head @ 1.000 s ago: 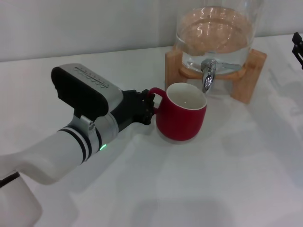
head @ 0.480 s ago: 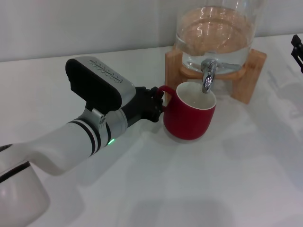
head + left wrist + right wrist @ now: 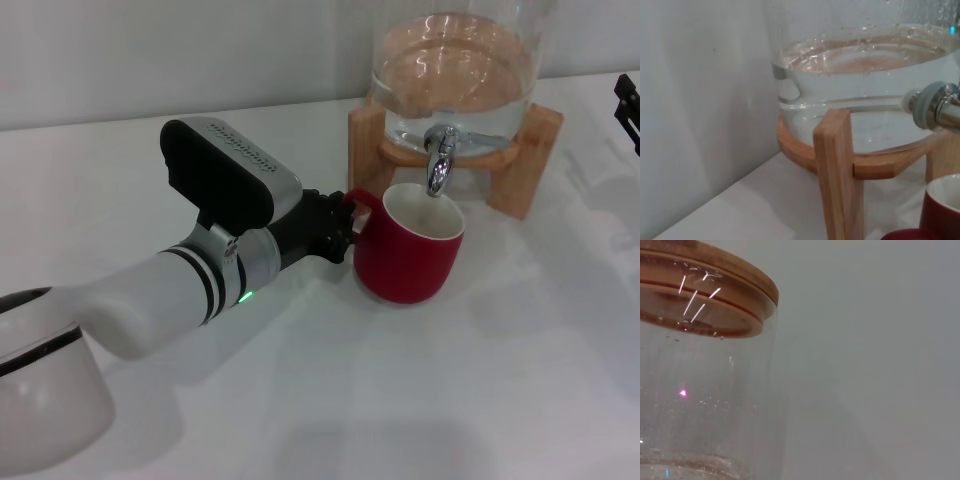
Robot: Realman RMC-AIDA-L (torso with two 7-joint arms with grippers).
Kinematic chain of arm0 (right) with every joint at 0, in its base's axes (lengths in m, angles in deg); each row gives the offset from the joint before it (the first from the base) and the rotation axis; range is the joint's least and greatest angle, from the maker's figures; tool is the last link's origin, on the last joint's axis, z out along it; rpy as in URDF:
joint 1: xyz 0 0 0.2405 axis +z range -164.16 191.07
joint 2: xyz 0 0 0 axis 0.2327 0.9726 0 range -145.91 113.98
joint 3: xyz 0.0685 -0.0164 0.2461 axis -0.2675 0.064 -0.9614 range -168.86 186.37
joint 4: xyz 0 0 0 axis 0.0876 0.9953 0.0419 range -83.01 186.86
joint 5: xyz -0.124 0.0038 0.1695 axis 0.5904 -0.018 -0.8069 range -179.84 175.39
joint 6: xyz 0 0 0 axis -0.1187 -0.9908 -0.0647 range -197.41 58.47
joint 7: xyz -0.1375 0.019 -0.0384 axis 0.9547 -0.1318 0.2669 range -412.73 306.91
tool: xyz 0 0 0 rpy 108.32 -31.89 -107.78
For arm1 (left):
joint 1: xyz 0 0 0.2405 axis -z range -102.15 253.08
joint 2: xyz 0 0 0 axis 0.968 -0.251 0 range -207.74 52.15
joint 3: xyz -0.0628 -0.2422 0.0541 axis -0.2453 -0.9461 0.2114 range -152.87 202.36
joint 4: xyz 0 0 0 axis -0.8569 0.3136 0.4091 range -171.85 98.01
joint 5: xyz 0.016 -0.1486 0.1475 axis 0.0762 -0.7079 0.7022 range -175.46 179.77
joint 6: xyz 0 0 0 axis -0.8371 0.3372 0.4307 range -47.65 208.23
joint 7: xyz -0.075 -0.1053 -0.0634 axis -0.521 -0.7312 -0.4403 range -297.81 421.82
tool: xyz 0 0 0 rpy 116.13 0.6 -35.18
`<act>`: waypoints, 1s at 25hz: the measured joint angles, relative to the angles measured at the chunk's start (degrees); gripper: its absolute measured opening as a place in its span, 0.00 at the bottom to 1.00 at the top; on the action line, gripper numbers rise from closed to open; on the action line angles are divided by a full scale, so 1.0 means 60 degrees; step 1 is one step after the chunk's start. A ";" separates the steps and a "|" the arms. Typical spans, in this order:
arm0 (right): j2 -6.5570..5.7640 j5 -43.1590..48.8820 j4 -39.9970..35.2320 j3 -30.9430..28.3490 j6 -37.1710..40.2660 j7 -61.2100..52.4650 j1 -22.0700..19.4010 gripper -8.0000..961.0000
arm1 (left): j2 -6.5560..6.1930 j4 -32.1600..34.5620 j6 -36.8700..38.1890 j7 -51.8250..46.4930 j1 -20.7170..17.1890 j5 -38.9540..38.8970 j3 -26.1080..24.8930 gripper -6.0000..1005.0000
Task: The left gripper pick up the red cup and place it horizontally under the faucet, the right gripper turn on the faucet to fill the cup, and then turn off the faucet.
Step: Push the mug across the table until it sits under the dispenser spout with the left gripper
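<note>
Head view: the red cup (image 3: 408, 255) is held by its handle in the left gripper (image 3: 335, 228), whose fingers are closed on it. The cup is kept upright with its open top right under the faucet (image 3: 439, 160), so water can fall in. The right gripper (image 3: 630, 110) is seen only at the far right edge; its fingers cannot be told.

White-and-grey left arm (image 3: 170, 295), black bands, green light, black jointed jaws
</note>
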 joint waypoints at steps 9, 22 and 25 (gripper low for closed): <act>0.0000 -0.0001 -0.0014 0.0003 -0.0017 0.0000 0.0000 0.63 | 0.0011 0.0068 -0.0031 -0.0104 0.0171 0.0030 0.0129 0.11; -0.0001 -0.0001 -0.0015 0.0106 -0.0236 -0.0007 -0.0104 0.63 | 0.0017 0.0197 0.0039 -0.0116 0.0248 -0.0001 0.0128 0.11; -0.0001 -0.0002 -0.0015 0.0108 -0.0237 -0.0010 -0.0108 0.63 | 0.0017 0.0209 0.0044 -0.0180 0.0251 -0.0001 0.0085 0.11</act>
